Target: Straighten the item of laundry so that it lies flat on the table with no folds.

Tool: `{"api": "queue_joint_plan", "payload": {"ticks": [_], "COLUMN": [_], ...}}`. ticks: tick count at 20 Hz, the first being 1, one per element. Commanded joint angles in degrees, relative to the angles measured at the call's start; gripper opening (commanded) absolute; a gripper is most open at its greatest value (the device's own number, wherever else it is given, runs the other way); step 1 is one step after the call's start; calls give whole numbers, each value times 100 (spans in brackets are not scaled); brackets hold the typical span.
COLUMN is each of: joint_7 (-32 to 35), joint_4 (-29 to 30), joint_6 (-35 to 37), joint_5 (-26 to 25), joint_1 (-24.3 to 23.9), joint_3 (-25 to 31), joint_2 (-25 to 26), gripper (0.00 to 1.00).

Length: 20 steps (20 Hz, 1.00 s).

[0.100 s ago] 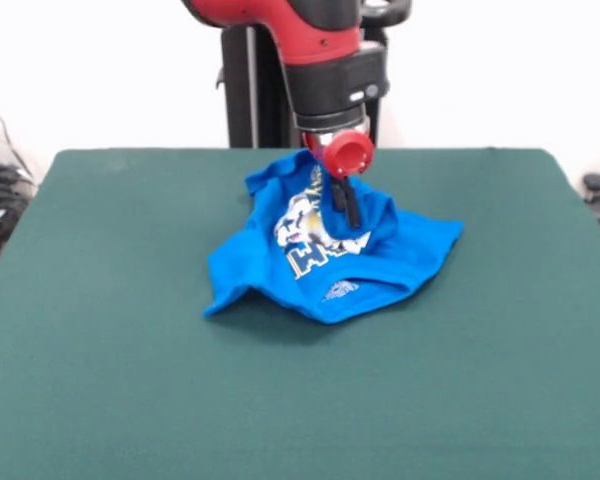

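The item of laundry (325,255), a bright blue T-shirt with a white-grey print and blocky lettering, lies crumpled in a mound on the green table (130,380), a little behind its middle. The cloth is folded over itself and rises in a peak toward the far side. One flap spreads to the right, and a corner points toward the front left. My gripper (348,222) comes down from above onto the upper middle of the shirt. Its dark fingers (352,205) stand close together, over the blue cloth beside the print. The fingertips are just above the fabric.
The red and black arm with its red round knob (347,152) hangs over the shirt's far part. Green cloth stretches wide on all sides of the shirt. Cables and dark gear (0,200) sit beyond the table's left edge, and a small dark object (595,185) beyond the right.
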Motion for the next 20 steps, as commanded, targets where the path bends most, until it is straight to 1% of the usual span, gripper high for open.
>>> {"api": "queue_joint_plan", "payload": {"ticks": [1, 3, 6, 8, 13, 15, 16, 20], "joint_7": [468, 461, 543, 553, 580, 505, 438, 348], "joint_4": [-293, -285, -187, -64, 463, 572, 547, 615], "joint_6": [44, 196, 242, 358, 739, 929, 973, 994], "joint_5": [-101, -57, -16, -16, -30, -44, -70, -170], "joint_1": [447, 500, 451, 416, 418, 440, 439, 489], "joint_3": [158, 92, 114, 116, 115, 30, -52, -262], "joint_2": [11, -99, -235, -413, -936, -980, -913, -848], "gripper": [0, 0, 0, 0, 0, 0, 0, 0]}}
